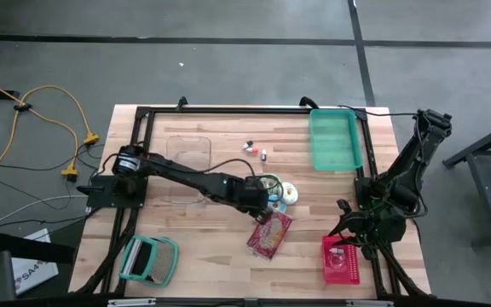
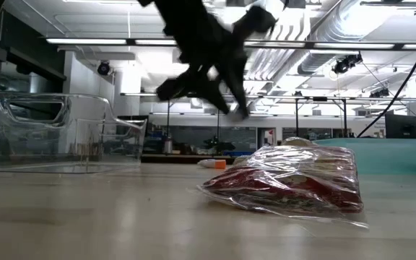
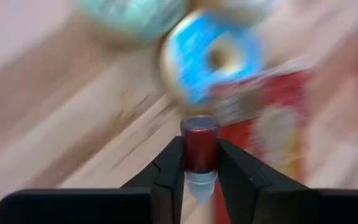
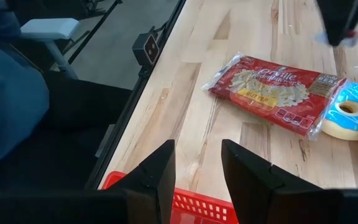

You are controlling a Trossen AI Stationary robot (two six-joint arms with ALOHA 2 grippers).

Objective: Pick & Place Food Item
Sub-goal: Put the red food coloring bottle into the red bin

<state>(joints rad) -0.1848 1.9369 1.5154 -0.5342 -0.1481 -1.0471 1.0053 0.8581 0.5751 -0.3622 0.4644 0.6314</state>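
Observation:
My left gripper (image 1: 273,201) hangs above the table's middle, shut on a small dark-red cylinder with a pale end (image 3: 201,142). The low view shows this gripper (image 2: 235,107) well clear of the tabletop. Beyond it lie a blue-iced donut (image 3: 211,59), a green donut (image 1: 270,182) and a red popcorn bag (image 1: 269,234), flat on the wood. My right gripper (image 4: 197,163) waits open at the right, above the rim of a red basket (image 4: 166,190). My left gripper pinches the small cylinder's two sides (image 3: 191,152) between its two fingers. The dark-red end sticks out past the fingertips (image 3: 173,158) and the pale end lies back between them. The fingers slant downward, and the cylinder is lifted clear of the table.
A teal tray (image 1: 335,141) stands at the far right and a clear bin (image 1: 186,152) at the far left. Three small bottles (image 1: 256,150) lie between them. A green-and-white basket (image 1: 147,260) sits near the front left corner. Bare wood shows at the front middle.

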